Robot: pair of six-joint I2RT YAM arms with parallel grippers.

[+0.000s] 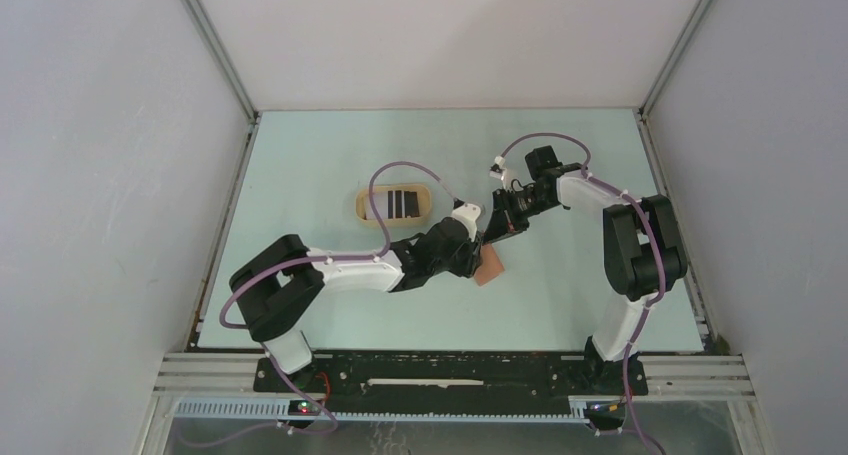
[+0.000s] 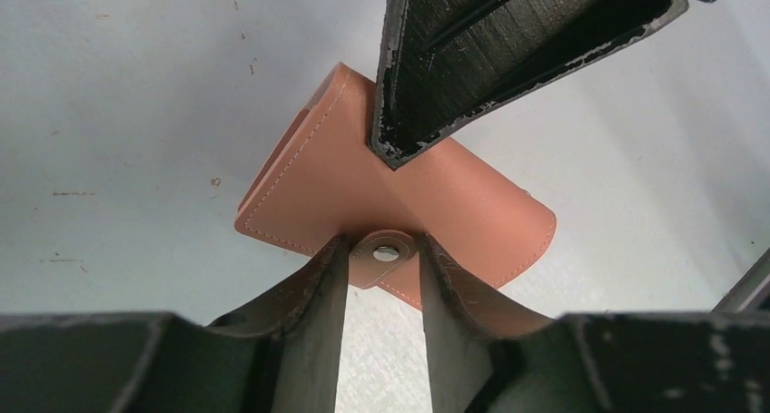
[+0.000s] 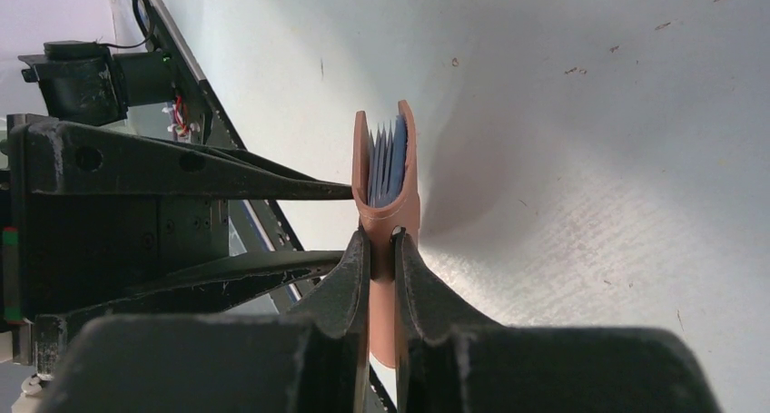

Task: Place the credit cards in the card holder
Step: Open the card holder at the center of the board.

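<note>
The reddish-brown card holder (image 1: pixel 491 268) is held just above the table at mid-centre, folded nearly shut. My right gripper (image 1: pixel 502 229) is shut on its folded edge (image 3: pixel 381 242). Edge-on in the right wrist view, the card holder (image 3: pixel 408 159) shows light blue pockets (image 3: pixel 385 163) between its two leaves. My left gripper (image 1: pixel 479 248) comes in from the left with its jaws apart. Its fingertips (image 2: pixel 338 250) sit either side of the snap tab (image 2: pixel 386 250) on the card holder (image 2: pixel 309 191). Several credit cards (image 1: pixel 378 205) (image 1: pixel 405 204) with black stripes lie in the oval tray.
The beige oval tray (image 1: pixel 359 207) sits behind and left of the grippers. A right gripper finger (image 2: pixel 472 68) crosses over the card holder in the left wrist view. Grey walls enclose the pale table (image 1: pixel 330 155) on three sides.
</note>
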